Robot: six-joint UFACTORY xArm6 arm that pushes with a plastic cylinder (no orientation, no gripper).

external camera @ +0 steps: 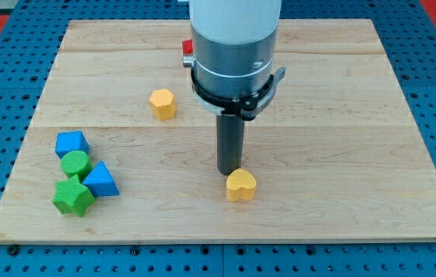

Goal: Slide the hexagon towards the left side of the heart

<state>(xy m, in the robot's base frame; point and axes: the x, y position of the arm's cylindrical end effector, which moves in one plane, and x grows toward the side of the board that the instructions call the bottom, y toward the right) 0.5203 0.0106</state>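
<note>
A yellow hexagon block (162, 103) lies on the wooden board, left of the arm. A yellow heart block (241, 185) lies below the board's middle. My tip (229, 172) stands just above the heart's upper left edge, touching it or nearly so. The hexagon is well up and to the left of my tip, apart from it.
A cluster sits at the board's lower left: a blue block (71, 143), a green cylinder (74, 163), a blue triangle (101, 181) and a green star (73, 198). A red block (188, 50) peeks out behind the arm at the top. The wooden board (341, 115) ends on all sides.
</note>
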